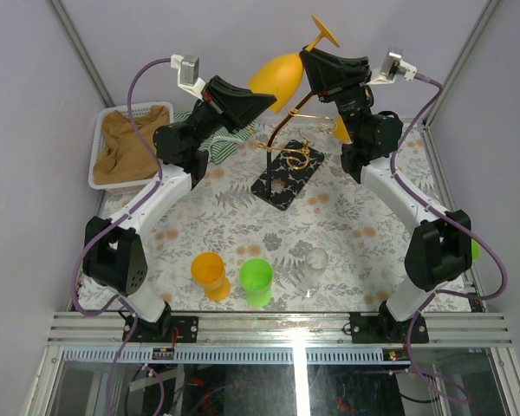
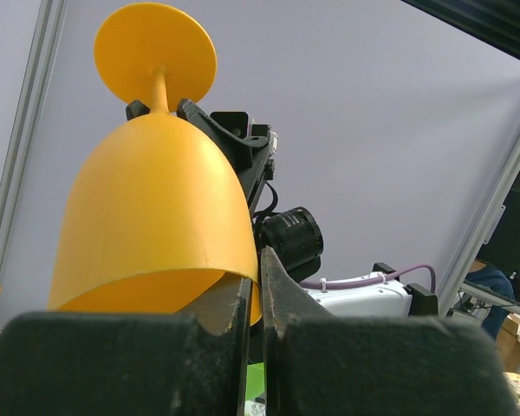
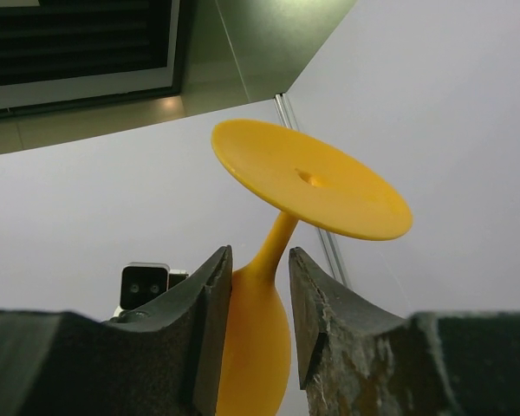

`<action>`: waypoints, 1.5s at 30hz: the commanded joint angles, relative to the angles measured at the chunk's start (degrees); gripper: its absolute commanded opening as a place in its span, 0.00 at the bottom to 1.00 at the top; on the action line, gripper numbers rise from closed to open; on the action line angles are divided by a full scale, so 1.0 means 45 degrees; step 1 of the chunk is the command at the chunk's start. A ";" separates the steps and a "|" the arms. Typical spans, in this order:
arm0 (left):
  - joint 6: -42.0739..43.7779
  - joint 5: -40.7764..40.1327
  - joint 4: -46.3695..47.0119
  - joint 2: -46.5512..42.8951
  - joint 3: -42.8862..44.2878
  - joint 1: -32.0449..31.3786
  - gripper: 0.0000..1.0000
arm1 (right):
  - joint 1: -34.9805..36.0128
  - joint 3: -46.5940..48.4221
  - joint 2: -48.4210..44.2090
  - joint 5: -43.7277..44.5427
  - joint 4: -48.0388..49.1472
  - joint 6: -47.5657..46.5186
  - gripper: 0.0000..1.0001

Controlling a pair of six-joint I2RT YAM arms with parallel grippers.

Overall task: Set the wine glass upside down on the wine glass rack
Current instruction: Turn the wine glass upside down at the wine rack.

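Note:
An orange wine glass (image 1: 277,78) hangs upside down in the air above the gold wire rack (image 1: 296,130), foot (image 1: 325,32) up and to the right. My left gripper (image 1: 264,100) is shut on the bowl's rim; in the left wrist view the rim wall (image 2: 147,217) sits between the fingers (image 2: 256,269). My right gripper (image 1: 310,56) straddles the stem at the bowl end. In the right wrist view the stem (image 3: 277,243) stands between the fingertips (image 3: 258,260) with a gap on the right side. The rack's black floral base (image 1: 286,180) stands on the table.
Another orange shape (image 1: 341,130) hangs at the rack's right side, partly behind my right arm. A white basket (image 1: 100,169) with brown cloth and a striped green cloth (image 1: 215,143) lie far left. An orange cup (image 1: 210,273), a green cup (image 1: 256,279) and a clear glass (image 1: 316,264) stand near front.

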 commanded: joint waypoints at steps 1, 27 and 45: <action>-0.0332 0.0892 0.1098 -0.0048 0.0212 -0.0394 0.00 | 0.0266 0.0431 0.0276 -0.0484 -0.0222 -0.0198 0.40; -0.0659 0.1006 0.1599 0.0090 -0.0005 -0.0404 0.09 | 0.0277 0.0364 0.0133 -0.0501 -0.0395 -0.0198 0.00; -0.0045 0.1183 0.1139 -0.0517 -0.0939 -0.0022 0.41 | 0.0197 -0.0622 -0.0877 0.0239 -0.1136 -0.1537 0.00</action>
